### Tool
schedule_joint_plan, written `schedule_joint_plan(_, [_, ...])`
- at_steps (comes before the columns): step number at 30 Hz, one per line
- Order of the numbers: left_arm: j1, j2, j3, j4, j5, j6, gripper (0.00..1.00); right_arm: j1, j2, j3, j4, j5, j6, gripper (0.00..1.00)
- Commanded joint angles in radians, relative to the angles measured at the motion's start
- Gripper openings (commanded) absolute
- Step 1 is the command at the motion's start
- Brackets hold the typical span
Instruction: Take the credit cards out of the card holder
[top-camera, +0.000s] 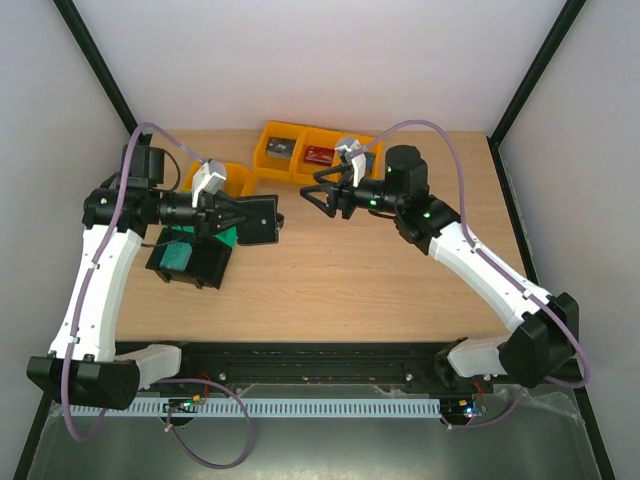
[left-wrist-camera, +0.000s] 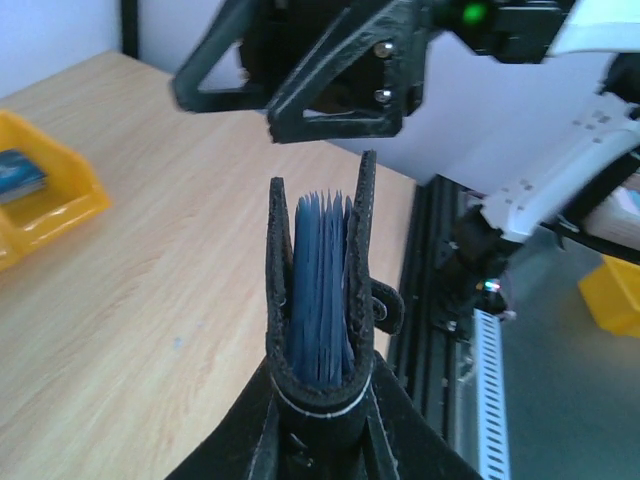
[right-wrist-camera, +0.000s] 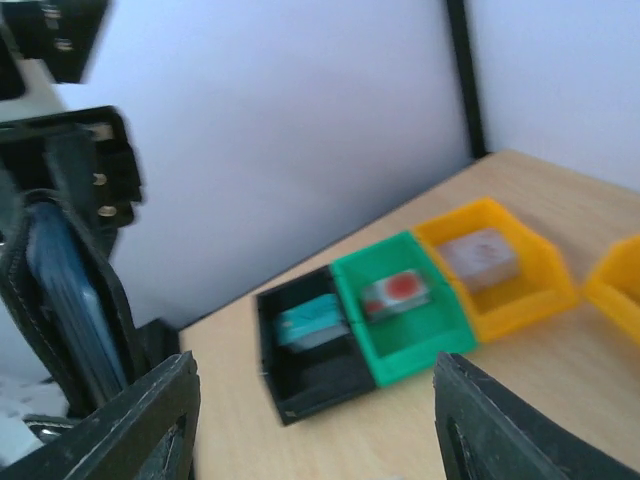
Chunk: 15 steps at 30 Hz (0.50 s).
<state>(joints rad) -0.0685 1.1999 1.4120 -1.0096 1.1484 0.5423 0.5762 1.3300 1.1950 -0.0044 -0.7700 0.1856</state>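
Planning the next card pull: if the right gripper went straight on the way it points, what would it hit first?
Most likely the card holder, held by the left gripper. The right gripper faces its open edge, well off-centre in its wrist view, so it might only graze it.

Pale wooden table (top-camera: 350, 290), plain white walls (top-camera: 320, 60), black corner posts (top-camera: 100, 60), soft even light

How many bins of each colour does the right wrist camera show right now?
Black bin: 1
Green bin: 1
Yellow bin, yellow bin at edge: 2
Total: 4
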Motion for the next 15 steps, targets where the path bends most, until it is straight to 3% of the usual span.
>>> schedule_joint_plan(1, [-0.002, -0.009, 0.020, -0.146, 0.157, 0.163, 0.02, 0.027, 0.019, -0.018, 0.163, -0.248, 0.083, 0.63])
schedule_joint_plan(6, [-0.002, -0.020, 0.013, -0.088, 0.154, 0.079, 0.02, 0.085, -0.001, -0.031, 0.168, -0.234, 0.027, 0.66])
schedule_joint_plan(15, [-0.002, -0.023, -0.010, -0.136, 0.216, 0.150, 0.02, 0.146, 0.039, 0.004, 0.103, -0.167, -0.015, 0.64])
